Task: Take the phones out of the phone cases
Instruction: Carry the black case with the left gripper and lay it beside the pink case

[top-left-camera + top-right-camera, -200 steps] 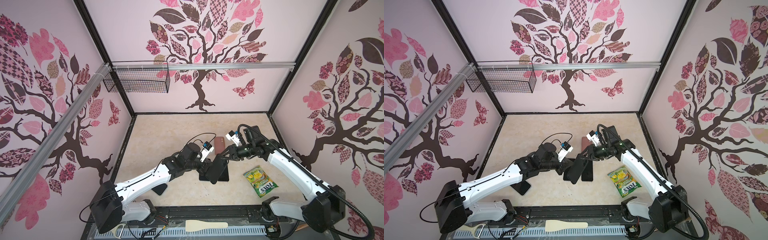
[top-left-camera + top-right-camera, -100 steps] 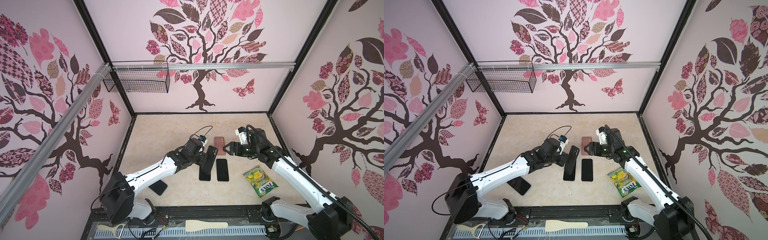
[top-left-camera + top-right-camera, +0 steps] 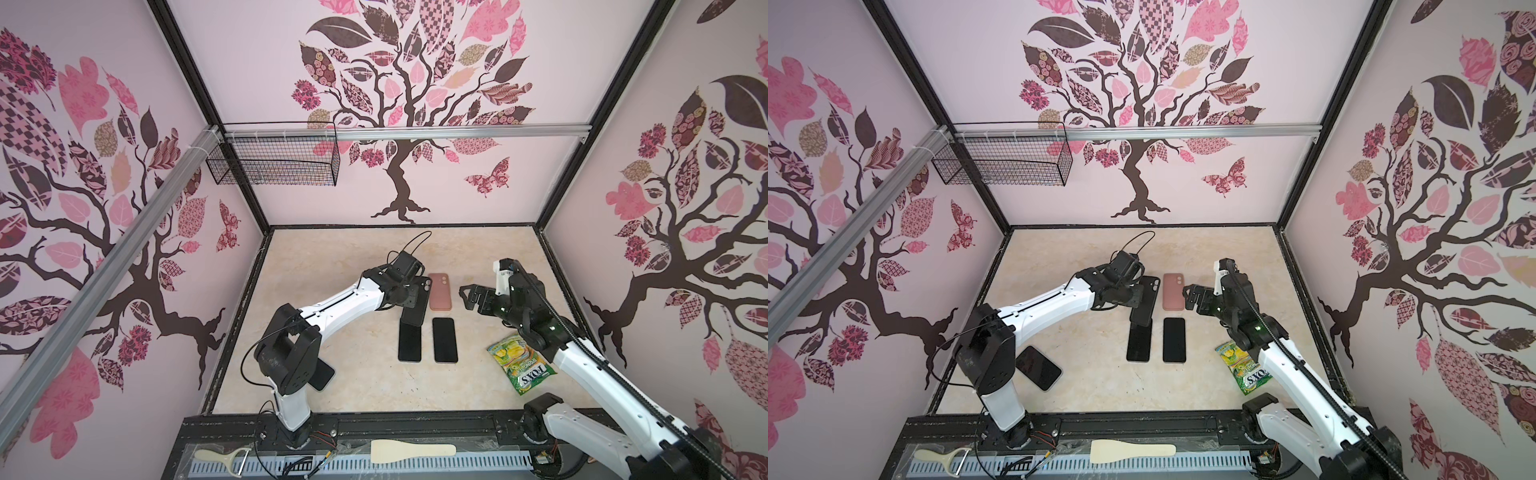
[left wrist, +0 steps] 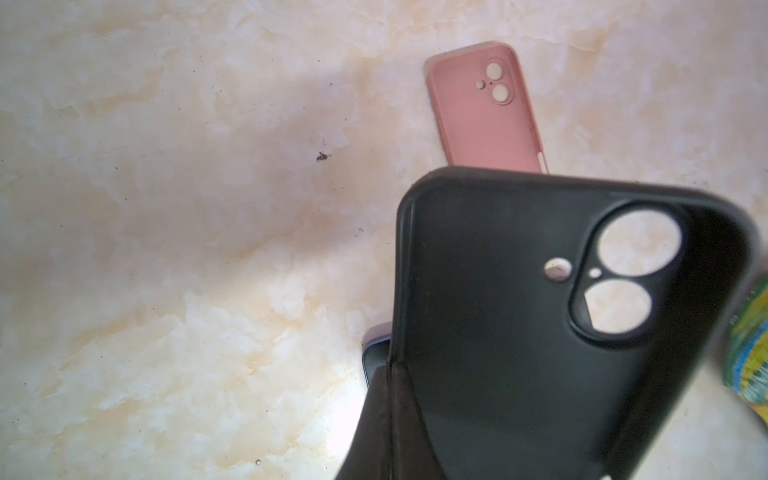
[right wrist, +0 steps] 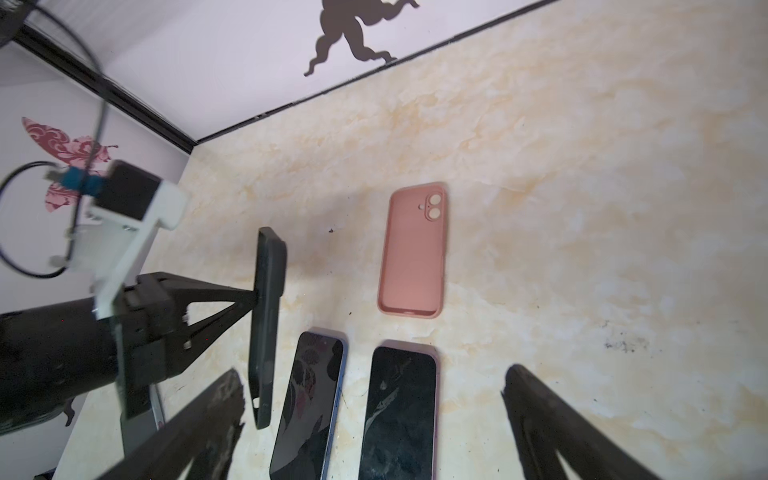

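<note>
My left gripper (image 3: 409, 301) is shut on the edge of a black phone case (image 3: 419, 303), holding it tilted above the table. The case is empty: the table shows through its camera holes (image 4: 638, 245). Two bare phones lie screen-up side by side in both top views, one (image 3: 410, 341) just under the case's lower end, the other (image 3: 444, 340) to its right. My right gripper (image 3: 465, 297) hangs open and empty, right of a pink case (image 3: 439, 291). The right wrist view shows both phones (image 5: 309, 403) (image 5: 399, 411) below its spread fingers (image 5: 208, 415).
A green candy bag (image 3: 521, 365) lies at the right under the right arm. A third phone (image 3: 1038, 368) lies by the left arm's base. A wire basket (image 3: 274, 166) hangs on the back-left rail. A spatula (image 3: 411, 451) and a peeler (image 3: 220, 457) rest on the front ledge.
The right gripper has opened and drawn back to the right. The left gripper has carried the black case toward the back. Two phones still lie side by side, now less hidden by the case.
</note>
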{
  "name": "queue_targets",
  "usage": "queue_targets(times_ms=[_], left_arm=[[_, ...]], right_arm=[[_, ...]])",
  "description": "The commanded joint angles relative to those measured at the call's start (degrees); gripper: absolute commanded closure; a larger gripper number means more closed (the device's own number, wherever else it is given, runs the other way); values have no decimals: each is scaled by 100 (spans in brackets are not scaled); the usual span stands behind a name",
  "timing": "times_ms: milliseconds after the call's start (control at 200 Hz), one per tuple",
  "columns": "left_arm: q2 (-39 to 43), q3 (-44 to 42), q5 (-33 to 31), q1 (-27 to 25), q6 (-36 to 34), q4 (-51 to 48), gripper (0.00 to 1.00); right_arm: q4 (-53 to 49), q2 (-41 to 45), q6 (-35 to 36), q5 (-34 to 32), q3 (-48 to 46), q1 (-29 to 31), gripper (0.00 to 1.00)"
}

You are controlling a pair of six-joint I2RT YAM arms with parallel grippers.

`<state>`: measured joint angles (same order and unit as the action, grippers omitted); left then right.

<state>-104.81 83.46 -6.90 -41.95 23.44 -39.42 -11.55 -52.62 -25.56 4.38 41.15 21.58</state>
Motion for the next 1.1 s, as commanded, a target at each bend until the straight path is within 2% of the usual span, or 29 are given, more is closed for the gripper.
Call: queue_targets(times_ms=[0, 305, 545, 870, 1090], left_arm=[[-490, 849, -332, 41, 174, -735, 100], [-1635, 2235, -576, 232, 360, -1528, 100], [-2247, 3054, -655, 368, 503, -1941, 100], [-2878, 3785, -752, 431, 432, -2329, 100], [-3112, 3974, -699, 473, 467, -2411, 100]], right_arm=[[668, 321, 370, 210, -150, 13, 0], [825, 93, 385, 552, -214, 12, 0], [875, -46, 420, 548, -222, 14, 1], [834, 51, 401, 468, -240, 13, 1], [801, 5, 403, 522, -239, 6, 1]])
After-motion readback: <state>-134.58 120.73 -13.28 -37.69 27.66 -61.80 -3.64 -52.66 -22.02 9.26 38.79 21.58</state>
